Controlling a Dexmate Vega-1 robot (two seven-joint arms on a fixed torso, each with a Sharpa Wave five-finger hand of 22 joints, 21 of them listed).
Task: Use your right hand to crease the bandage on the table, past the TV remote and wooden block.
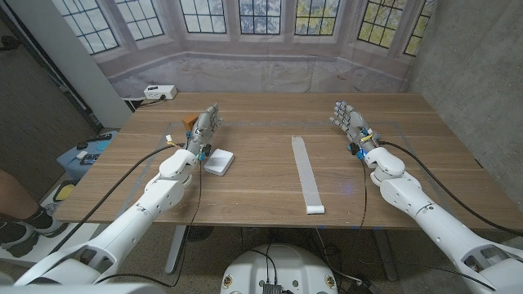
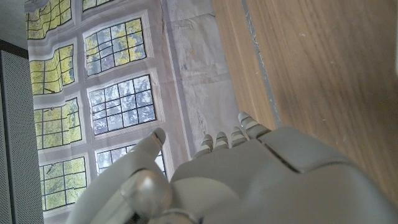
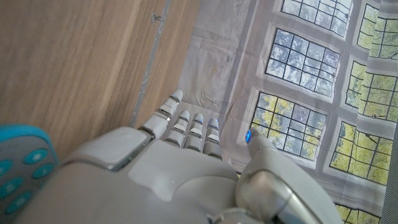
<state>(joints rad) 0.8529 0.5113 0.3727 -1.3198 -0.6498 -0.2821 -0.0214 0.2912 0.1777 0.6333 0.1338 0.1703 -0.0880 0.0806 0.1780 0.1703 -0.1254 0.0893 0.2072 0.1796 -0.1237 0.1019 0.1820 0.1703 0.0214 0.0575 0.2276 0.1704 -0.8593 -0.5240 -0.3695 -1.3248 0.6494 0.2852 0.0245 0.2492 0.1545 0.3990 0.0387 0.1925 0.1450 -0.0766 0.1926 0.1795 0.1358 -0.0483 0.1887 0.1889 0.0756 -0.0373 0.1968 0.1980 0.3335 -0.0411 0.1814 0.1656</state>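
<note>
In the head view we see the wooden worktop (image 1: 270,122) filling the middle of the frame, with a painted window backdrop (image 1: 245,24) across the top. The bandage (image 1: 306,173), a long white strip, lies flat just right of centre, running from mid-frame down toward the near edge, where its lower end shows a small folded or rolled bit. Nothing touches it.

Our right hand (image 1: 350,122) stands in the right half of the frame, above and to the right of the bandage and well apart from it, fingers reaching up toward the far edge. It holds nothing, and the fingers lie side by side with the thumb set off a little. The right wrist view shows the same: the right hand (image 3: 186,162) with fingertips (image 3: 183,118) in a row over bare wood, and a blue object with pale buttons (image 3: 18,168) at the lower left edge of that picture.

Our left hand (image 1: 204,126) stands in the left half, also empty, fingers extended. Just below and right of it lies a small white block (image 1: 219,162). A white power strip (image 1: 159,92) sits on the worktop's far left corner.
</note>
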